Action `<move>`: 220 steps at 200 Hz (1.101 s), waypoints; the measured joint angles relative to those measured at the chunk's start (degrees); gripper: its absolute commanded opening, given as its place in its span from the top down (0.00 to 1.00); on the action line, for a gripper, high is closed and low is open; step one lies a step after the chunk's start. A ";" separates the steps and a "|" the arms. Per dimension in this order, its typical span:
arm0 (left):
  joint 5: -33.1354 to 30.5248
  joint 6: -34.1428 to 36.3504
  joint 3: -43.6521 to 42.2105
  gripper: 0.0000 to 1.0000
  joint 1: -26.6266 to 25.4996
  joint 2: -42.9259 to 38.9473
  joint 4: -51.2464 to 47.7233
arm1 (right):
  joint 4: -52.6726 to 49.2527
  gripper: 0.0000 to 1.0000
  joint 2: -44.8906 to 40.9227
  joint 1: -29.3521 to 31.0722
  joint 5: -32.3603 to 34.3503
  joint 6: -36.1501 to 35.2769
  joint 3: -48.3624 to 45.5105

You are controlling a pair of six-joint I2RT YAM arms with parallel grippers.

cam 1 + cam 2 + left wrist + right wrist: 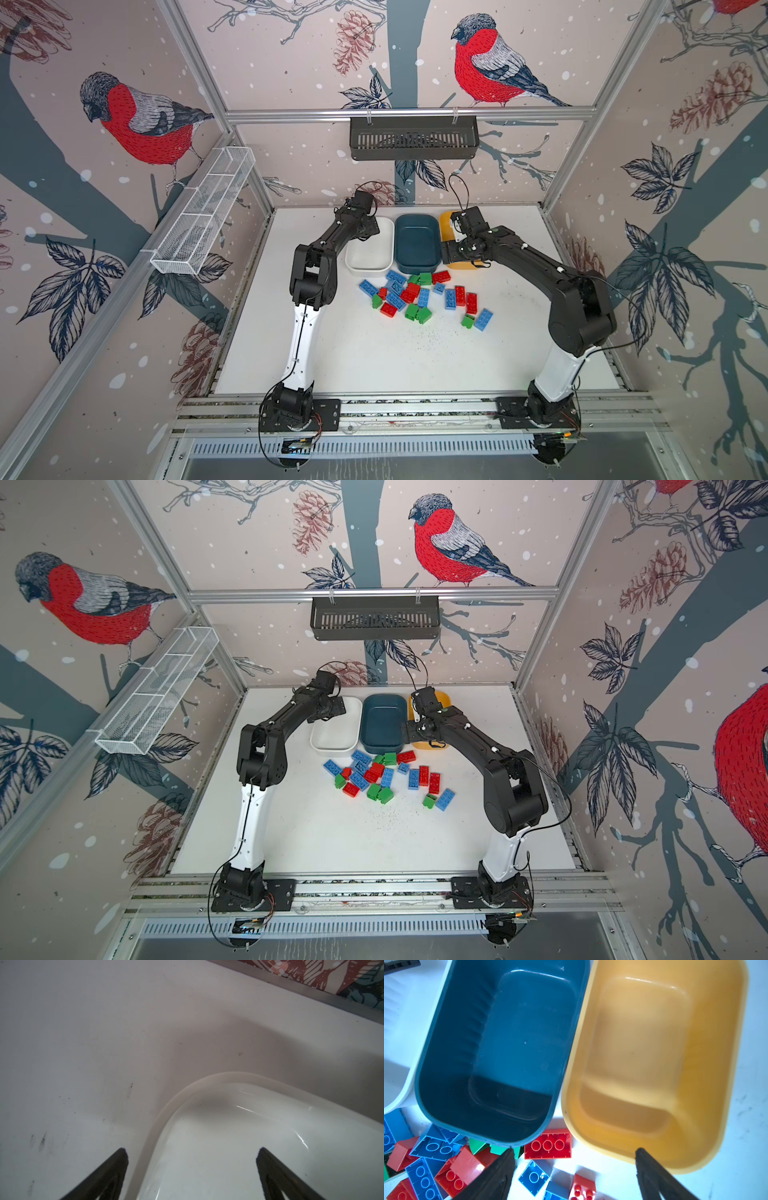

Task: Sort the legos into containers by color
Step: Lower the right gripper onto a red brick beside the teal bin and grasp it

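Plastic legos, red, blue, green, lay heaped mid table before three empty containers at its far edge; my left gripper and right gripper hung open-jawed, holding nothing, over those tubs, so best, I judged, to take the outlying blue brick squarely.

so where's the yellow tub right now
In both top views the yellow tub sits rightmost of three, right beside the teal tub, partly hidden under the right arm.
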 measured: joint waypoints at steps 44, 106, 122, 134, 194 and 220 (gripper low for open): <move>-0.85 -1.27 -2.93 0.03 0.04 -2.75 -0.90 | 3.56 0.10 -3.89 1.62 0.68 2.47 -6.47; -0.98 -0.81 -16.26 0.03 0.04 -16.39 2.93 | 11.02 0.20 -5.75 7.67 4.63 11.89 -16.37; -0.96 -0.76 -20.70 0.03 0.04 -20.22 4.90 | 12.20 0.24 -4.66 7.96 6.80 13.09 -17.27; -0.96 -0.70 -23.34 0.03 0.04 -22.58 5.97 | 12.55 0.29 -3.80 7.80 7.74 13.20 -17.75; -1.16 -0.35 -29.31 0.03 0.04 -28.02 8.50 | 13.88 0.24 1.53 8.22 6.43 10.99 -17.22; -1.25 -0.31 -29.44 0.03 0.04 -28.13 8.96 | 14.45 0.20 3.19 8.24 6.14 9.68 -16.09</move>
